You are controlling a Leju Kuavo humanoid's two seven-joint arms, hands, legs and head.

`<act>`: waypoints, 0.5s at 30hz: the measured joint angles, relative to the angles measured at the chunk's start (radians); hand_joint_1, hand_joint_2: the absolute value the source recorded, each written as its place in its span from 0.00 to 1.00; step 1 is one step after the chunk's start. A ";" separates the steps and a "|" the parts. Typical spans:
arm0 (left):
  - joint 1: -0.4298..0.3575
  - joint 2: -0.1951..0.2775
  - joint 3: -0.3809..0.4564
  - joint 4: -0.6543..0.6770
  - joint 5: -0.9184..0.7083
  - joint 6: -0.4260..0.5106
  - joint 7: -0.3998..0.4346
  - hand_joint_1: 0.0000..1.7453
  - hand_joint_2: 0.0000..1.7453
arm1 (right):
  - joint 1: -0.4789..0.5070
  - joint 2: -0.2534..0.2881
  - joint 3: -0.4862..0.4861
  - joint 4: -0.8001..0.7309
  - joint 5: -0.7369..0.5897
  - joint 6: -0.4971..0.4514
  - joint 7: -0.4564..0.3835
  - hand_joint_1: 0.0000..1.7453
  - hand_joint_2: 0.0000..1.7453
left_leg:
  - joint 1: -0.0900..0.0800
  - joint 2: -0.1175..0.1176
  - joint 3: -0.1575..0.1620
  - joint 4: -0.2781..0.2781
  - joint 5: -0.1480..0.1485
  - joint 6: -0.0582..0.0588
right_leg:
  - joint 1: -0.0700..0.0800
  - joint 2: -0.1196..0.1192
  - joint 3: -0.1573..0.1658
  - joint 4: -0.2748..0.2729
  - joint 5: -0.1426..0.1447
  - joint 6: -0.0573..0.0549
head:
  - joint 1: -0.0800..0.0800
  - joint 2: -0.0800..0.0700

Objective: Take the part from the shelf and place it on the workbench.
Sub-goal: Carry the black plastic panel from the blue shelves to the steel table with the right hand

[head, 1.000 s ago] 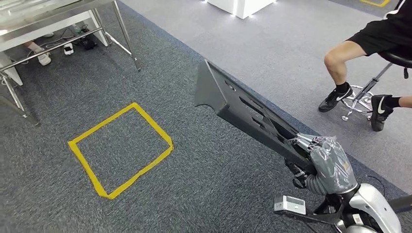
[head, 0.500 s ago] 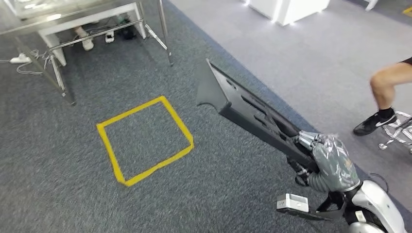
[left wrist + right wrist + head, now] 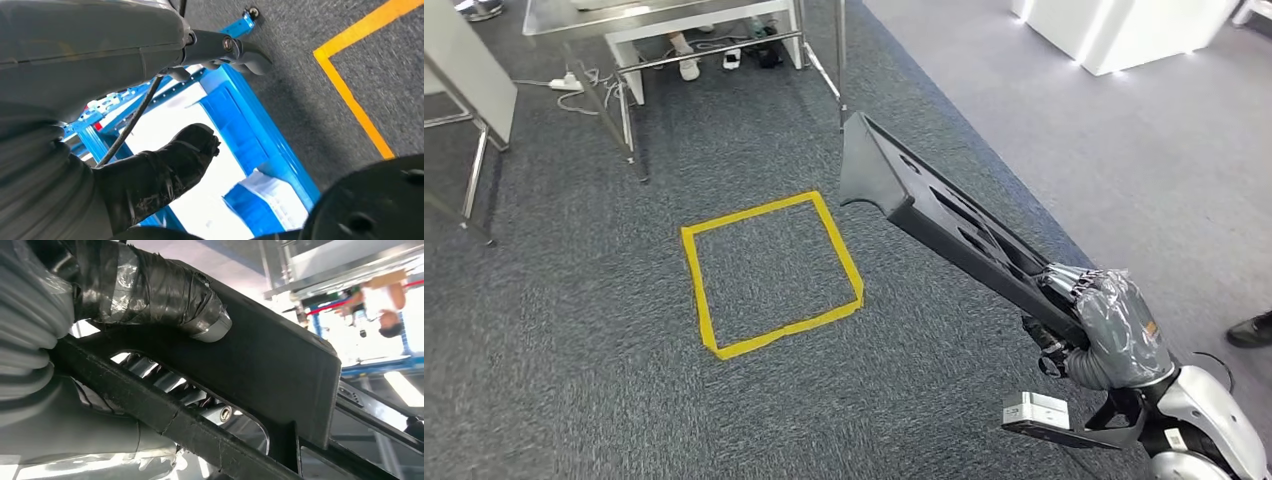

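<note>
A broad stretch of dark grey carpet (image 3: pixel 574 330) is seen ahead of and beside the right hand (image 3: pixel 1114 330), with a paler grey floor (image 3: pixel 1144 170) bordering it along a straight diagonal edge that runs to the right of the held part. Beyond the part's far tip, a metal-legged desk (image 3: pixel 674 15) is set at the upper border of the head view, its legs resting on the carpet, with cables and a power strip beneath (a person's feet are also seen under it). Between the desk and the hand, a square of yellow tape (image 3: pixel 769 275) is laid on the carpet, off to the left of the part and apart from it. The part (image 3: pixel 944 225), a long dark slotted panel, is held off the floor by the right hand at its near end and is angled forward toward the desk. The fingers (image 3: pixel 150 290) of that hand are wrapped around the part's rail. The left hand (image 3: pixel 160 170) is seen with dark fingers extended, nothing held in them.
</note>
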 joint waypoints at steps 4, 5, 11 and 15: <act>0.003 0.003 0.000 0.000 0.001 -0.002 -0.002 0.00 1.00 | -0.007 -0.003 -0.006 0.003 -0.004 0.006 0.001 1.00 1.00 | 0.002 -0.052 0.026 -0.028 -0.004 0.019 | -0.003 -0.002 0.021 0.011 -0.027 0.023 | 0.000 0.000; 0.002 0.003 0.000 0.000 0.001 -0.002 -0.002 0.00 1.00 | -0.009 -0.004 -0.008 0.003 -0.006 0.007 0.001 1.00 1.00 | 0.006 -0.065 0.037 -0.036 -0.003 0.024 | -0.005 0.031 0.007 0.049 -0.047 0.026 | 0.001 0.000; -0.003 0.001 0.000 0.000 0.003 -0.004 -0.005 0.00 1.00 | -0.010 -0.008 -0.014 0.013 -0.011 0.014 0.002 1.00 1.00 | 0.012 -0.156 0.066 -0.032 -0.024 0.034 | -0.014 0.128 -0.155 0.231 -0.031 0.036 | 0.001 0.000; -0.003 0.000 0.000 0.000 0.005 -0.005 -0.007 0.00 1.00 | -0.014 -0.011 -0.021 0.017 -0.007 0.013 0.012 1.00 1.00 | 0.016 -0.207 0.071 -0.013 -0.049 0.016 | -0.025 0.216 -0.093 0.034 0.074 0.032 | 0.001 0.000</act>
